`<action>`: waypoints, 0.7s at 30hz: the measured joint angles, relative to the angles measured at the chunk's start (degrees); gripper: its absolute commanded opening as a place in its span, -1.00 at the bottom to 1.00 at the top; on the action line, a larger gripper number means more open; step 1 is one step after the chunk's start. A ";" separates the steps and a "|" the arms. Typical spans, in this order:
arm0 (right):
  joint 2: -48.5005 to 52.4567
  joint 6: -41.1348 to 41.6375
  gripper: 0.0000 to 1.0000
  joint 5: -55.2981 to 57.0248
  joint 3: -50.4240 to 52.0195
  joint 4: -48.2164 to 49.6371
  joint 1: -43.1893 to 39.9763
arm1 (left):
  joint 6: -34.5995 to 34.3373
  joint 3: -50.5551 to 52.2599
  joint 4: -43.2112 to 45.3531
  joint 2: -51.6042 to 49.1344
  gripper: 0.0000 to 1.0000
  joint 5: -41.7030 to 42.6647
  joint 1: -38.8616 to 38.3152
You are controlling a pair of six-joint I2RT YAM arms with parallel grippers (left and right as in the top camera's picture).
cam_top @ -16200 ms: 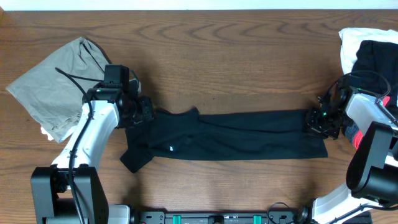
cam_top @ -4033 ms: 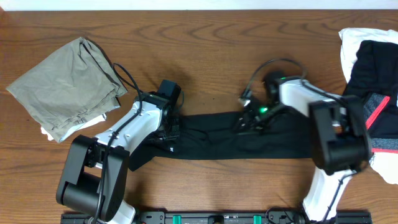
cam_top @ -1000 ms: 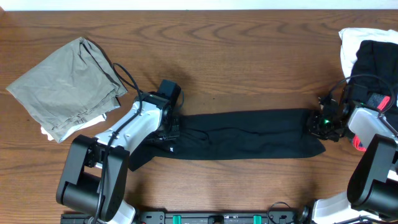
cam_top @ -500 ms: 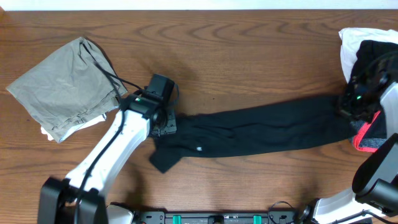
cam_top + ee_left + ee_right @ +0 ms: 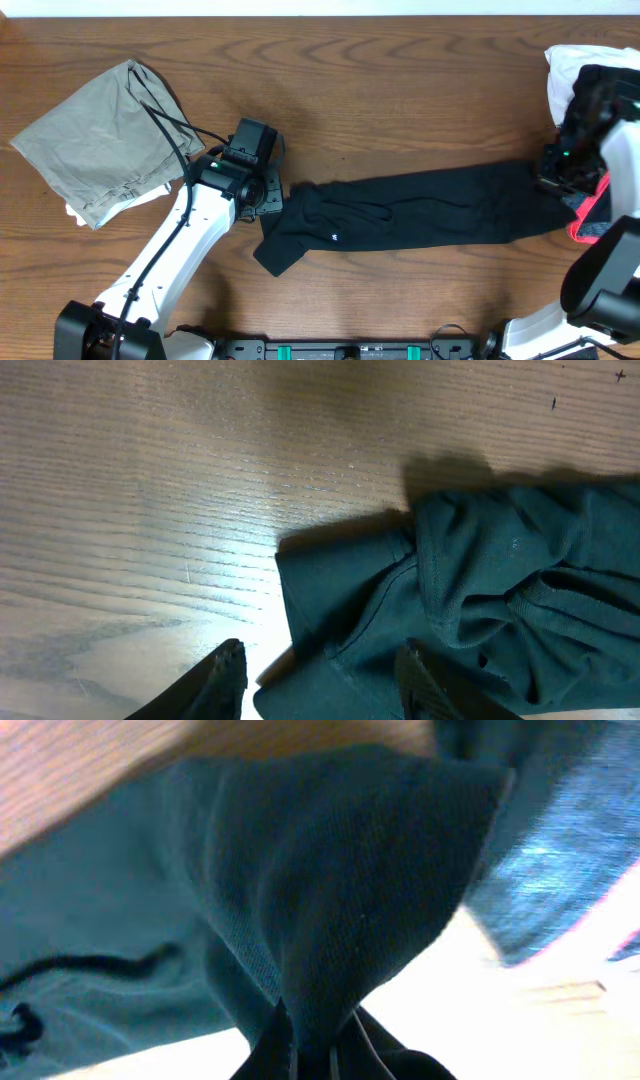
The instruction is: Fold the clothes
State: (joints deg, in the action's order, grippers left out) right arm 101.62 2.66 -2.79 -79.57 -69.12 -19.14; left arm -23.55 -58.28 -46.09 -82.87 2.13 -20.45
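A long black garment with a tiny white logo lies stretched across the table's middle. My left gripper is at its left end. In the left wrist view that gripper is open, its fingers spread, with the garment's crumpled corner lying loose between and ahead of them. My right gripper holds the garment's right end a little off the table. In the right wrist view it is shut on a peaked fold of black fabric.
An olive-grey garment lies folded at the back left on something white. A white cloth under a black one sits at the back right. A dark piece with a pink-red band lies beside my right gripper.
My left gripper has stayed part open at the garment's left end. My right gripper has pulled its end up and right, dragging the whole garment rightward.
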 measured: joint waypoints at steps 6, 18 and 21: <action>0.00 2.34 -0.97 1.53 0.00 -0.28 10.99 | -0.02 0.00 0.00 0.00 0.02 0.00 0.00; 0.00 9.49 -0.77 2.38 0.13 2.71 31.71 | -0.02 0.00 0.00 0.00 0.02 0.00 0.00; 0.00 10.91 -0.56 2.38 1.14 5.01 35.34 | -0.02 0.00 0.00 0.00 0.02 0.00 0.00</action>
State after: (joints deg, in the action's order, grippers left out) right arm 101.62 13.56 -0.40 -78.43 -64.12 16.21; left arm -23.57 -58.28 -46.09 -82.87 2.13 -20.45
